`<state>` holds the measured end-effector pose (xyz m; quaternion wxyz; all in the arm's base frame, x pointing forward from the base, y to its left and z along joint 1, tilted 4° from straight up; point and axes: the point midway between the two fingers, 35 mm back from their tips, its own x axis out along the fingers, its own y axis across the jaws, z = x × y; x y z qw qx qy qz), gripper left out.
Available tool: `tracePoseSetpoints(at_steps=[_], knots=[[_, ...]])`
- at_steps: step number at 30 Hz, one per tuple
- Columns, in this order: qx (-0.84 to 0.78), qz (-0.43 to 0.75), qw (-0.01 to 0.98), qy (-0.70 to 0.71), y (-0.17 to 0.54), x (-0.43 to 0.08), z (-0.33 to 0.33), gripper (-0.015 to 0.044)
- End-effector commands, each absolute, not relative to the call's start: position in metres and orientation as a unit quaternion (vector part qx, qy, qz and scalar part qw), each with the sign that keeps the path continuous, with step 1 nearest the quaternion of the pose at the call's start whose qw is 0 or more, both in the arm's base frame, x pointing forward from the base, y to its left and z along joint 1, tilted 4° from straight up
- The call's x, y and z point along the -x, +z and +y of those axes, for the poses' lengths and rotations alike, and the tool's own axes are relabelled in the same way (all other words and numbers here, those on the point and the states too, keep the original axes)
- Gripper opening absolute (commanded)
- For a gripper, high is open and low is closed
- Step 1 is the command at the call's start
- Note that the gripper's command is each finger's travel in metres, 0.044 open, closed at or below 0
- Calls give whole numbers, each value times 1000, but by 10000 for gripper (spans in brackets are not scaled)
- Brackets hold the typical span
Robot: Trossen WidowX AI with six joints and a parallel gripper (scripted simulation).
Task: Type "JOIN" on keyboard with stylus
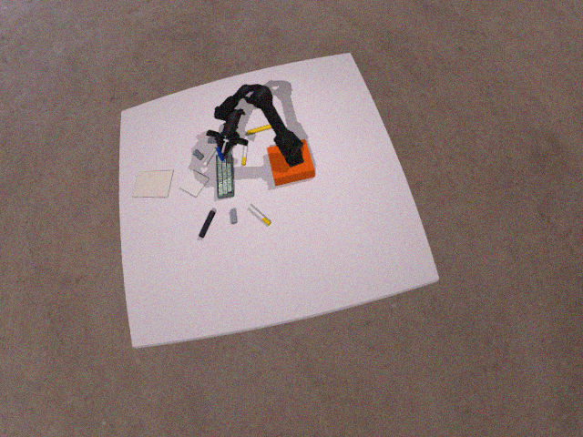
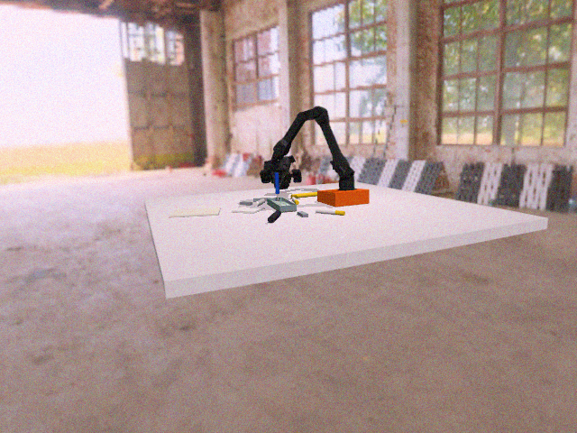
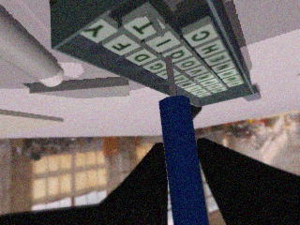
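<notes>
The stylus (image 1: 219,153) (image 2: 277,182) (image 3: 180,164) is blue with a thin grey tip. My gripper (image 1: 224,149) (image 2: 281,182) (image 3: 180,148) is shut on the stylus, which points down at the keyboard (image 1: 225,180) (image 2: 288,207) (image 3: 94,57). The keyboard is a dark green-grey tray with pale lettered keys. In the wrist view the tip shows just below the I key (image 3: 164,42), against the keys marked O or Q and G; the T key (image 3: 140,27) and Y key (image 3: 97,31) lie farther up and left. I cannot tell whether the tip touches a key. The J and N keys cannot be made out.
The orange block (image 1: 294,175) (image 2: 342,198) carries the arm's base. A yellow stick (image 1: 259,129) and a yellow-ended white marker (image 1: 244,157) lie nearby. A black marker (image 1: 207,223) (image 2: 273,216), a grey block (image 1: 233,216) and another yellow-ended marker (image 1: 260,215) lie beyond the keyboard. A cream sheet (image 1: 153,183) is left.
</notes>
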<state>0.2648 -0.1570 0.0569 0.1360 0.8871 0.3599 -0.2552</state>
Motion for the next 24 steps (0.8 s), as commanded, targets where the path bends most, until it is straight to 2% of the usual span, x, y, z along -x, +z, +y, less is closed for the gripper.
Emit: tracePoseSetpoints(at_steps=[1, 7, 13, 15, 24], knots=[[-888, 359, 140, -253, 74, -266, -157, 81], [-887, 358, 146, -252, 80, -266, -157, 85], [-887, 358, 146, -252, 80, -266, -157, 45], [-887, 358, 146, -252, 80, -266, -155, 0], [-887, 358, 143, -253, 79, -267, -124, 0]])
